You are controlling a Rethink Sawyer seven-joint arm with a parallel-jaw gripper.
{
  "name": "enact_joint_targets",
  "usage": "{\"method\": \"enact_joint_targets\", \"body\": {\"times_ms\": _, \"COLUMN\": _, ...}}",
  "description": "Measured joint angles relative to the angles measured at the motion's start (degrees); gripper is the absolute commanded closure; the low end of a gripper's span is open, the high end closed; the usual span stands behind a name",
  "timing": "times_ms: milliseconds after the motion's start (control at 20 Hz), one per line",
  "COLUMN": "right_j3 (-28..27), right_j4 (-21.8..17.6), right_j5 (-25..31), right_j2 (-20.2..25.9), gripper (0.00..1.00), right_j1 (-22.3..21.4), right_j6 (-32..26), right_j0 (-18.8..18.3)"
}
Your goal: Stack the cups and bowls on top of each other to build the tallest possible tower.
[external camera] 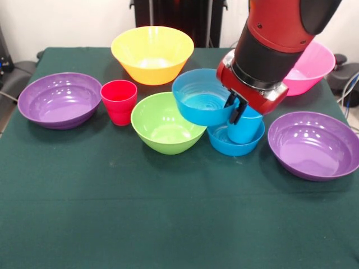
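Note:
My gripper (234, 107) is shut on the right rim of a small blue bowl (199, 96) and holds it raised. Just right of and below it, a blue cup (245, 128) stands upright inside a second small blue bowl (224, 144) on the green table (168, 213); this is the tower's base. The lime green bowl (167, 123) sits left of it, touching or overlapped by the held bowl. The red cup (119, 101) stands further left. The yellow-orange cup is out of view.
The large orange-yellow bowl (152, 53) sits at the back centre. The pink bowl (311, 67) is back right, partly behind my arm. One purple bowl (59, 100) is at far left and another (314, 144) at the right.

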Motion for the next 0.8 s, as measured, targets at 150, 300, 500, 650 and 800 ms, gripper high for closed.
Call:
{"method": "enact_joint_targets", "body": {"times_ms": 150, "right_j3": 0.05, "right_j4": 0.32, "right_j5": 0.56, "right_j2": -0.01, "gripper": 1.0, "right_j1": -0.33, "right_j6": 0.0, "right_j0": 0.1}}
{"method": "enact_joint_targets", "body": {"times_ms": 300, "right_j3": 0.34, "right_j4": 0.69, "right_j5": 0.72, "right_j2": -0.01, "gripper": 1.0, "right_j1": -0.56, "right_j6": 0.0, "right_j0": 0.42}}
{"method": "enact_joint_targets", "body": {"times_ms": 500, "right_j3": 0.61, "right_j4": 1.12, "right_j5": 0.71, "right_j2": 0.0, "gripper": 1.0, "right_j1": -0.85, "right_j6": 0.0, "right_j0": 0.99}}
{"method": "enact_joint_targets", "body": {"times_ms": 650, "right_j3": 0.8, "right_j4": 1.58, "right_j5": 0.71, "right_j2": 0.0, "gripper": 1.0, "right_j1": -1.12, "right_j6": 0.0, "right_j0": 1.41}}
{"method": "enact_joint_targets", "body": {"times_ms": 800, "right_j3": 0.82, "right_j4": 2.32, "right_j5": 0.71, "right_j2": -0.01, "gripper": 1.0, "right_j1": -1.25, "right_j6": 0.0, "right_j0": 1.67}}
